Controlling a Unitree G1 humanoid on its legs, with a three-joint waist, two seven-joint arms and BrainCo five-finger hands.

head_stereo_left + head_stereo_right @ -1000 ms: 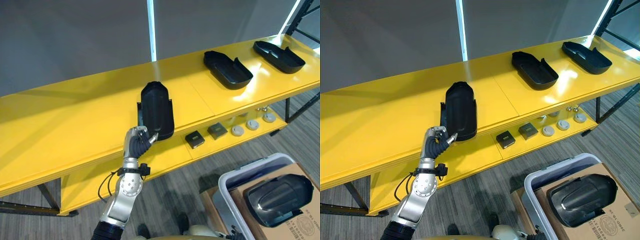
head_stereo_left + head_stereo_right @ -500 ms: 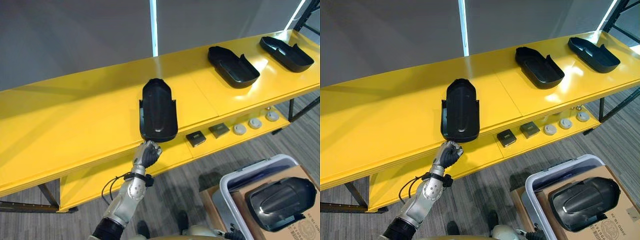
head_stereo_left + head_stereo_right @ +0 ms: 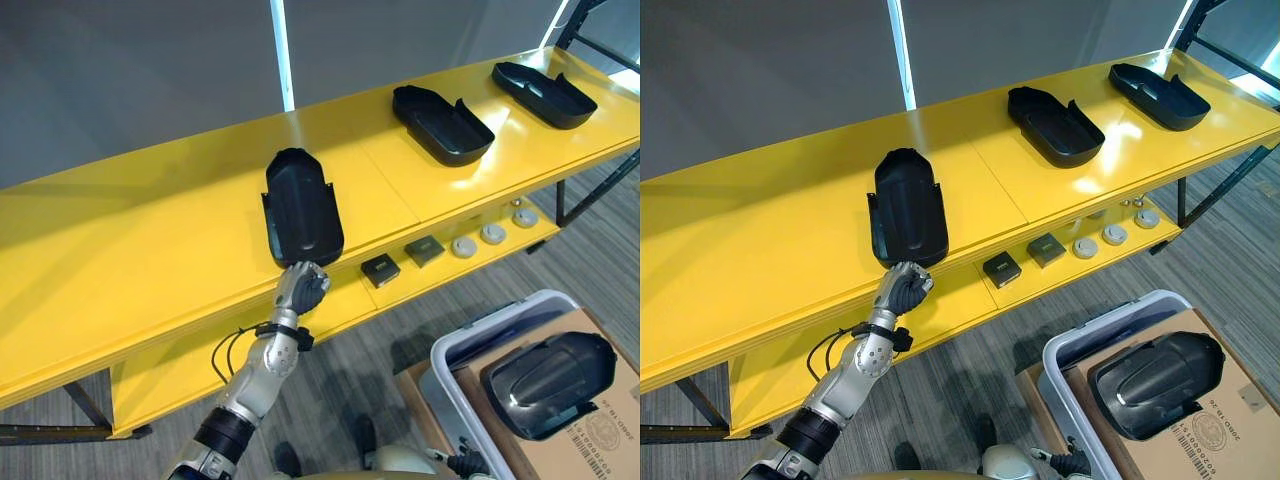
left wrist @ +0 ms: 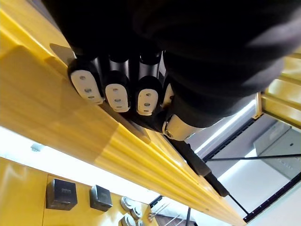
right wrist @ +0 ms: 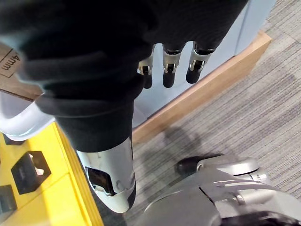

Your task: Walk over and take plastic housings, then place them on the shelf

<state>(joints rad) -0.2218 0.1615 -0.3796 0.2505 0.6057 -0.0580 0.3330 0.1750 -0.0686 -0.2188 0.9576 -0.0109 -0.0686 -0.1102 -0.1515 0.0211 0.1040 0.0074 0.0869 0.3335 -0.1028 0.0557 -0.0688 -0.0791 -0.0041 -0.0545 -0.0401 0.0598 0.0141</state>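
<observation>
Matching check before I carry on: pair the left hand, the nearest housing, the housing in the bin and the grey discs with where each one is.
Things:
1. left hand
2. nearest housing
3. binned housing
4. grey discs

Places:
A. on the lower board
B. on the cardboard box in the grey bin
C. on the yellow top, near end at its front edge
D. at the shelf's front edge, just below a housing

Pairs: 1-D, 2-C, 3-B, 4-A
</observation>
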